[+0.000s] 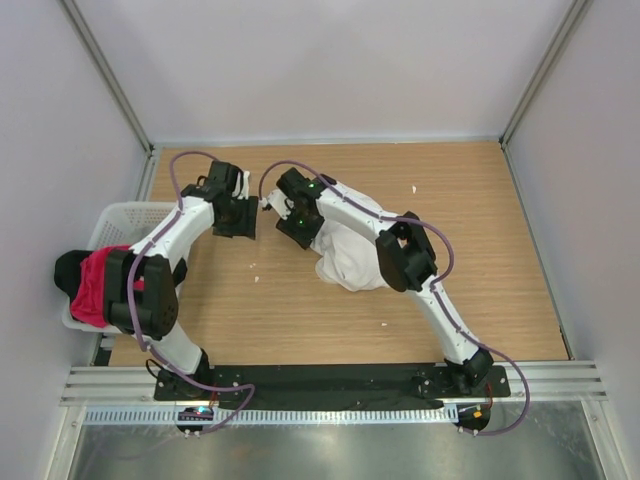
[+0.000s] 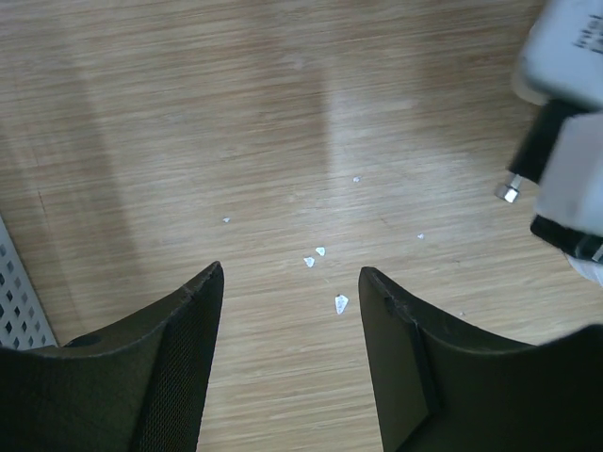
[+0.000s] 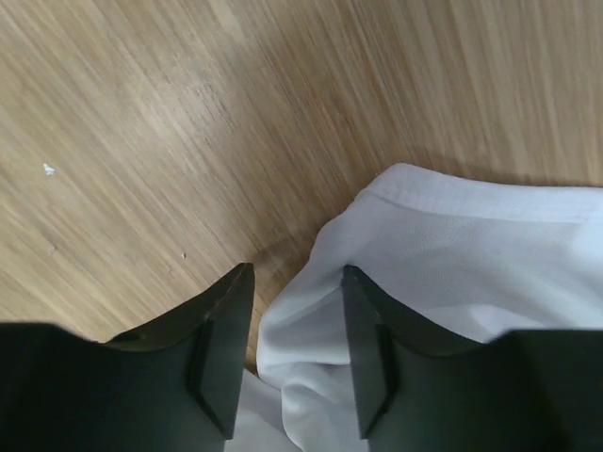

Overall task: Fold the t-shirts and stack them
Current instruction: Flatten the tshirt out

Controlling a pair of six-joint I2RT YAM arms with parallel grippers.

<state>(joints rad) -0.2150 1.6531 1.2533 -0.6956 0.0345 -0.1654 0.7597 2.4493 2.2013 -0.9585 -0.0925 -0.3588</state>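
White t-shirt [image 1: 347,264] lay crumpled in a heap on the wooden table [image 1: 470,260], mid-table, partly under the right arm's forearm. Right gripper [image 3: 297,273] sat at the heap's left edge, pointing down. In the right wrist view a folded hem of the white cloth ran up into the gap between the two fingers, with more cloth bunched beneath the right-hand finger [image 3: 372,358]. The jaws stood partly apart and were not clamped; whether either pad touched the cloth could not be told.

Left gripper [image 2: 290,271] hung just left of the right gripper, apart from the white t-shirt. Its jaws were spread wide and held nothing, with only bare wood and a few small white specks [image 2: 320,252] below.

Pink-red t-shirt [image 1: 95,285] and black t-shirt [image 1: 68,268] were draped over the near end of the white lattice basket [image 1: 125,215] at the table's left edge, behind the left arm's elbow.
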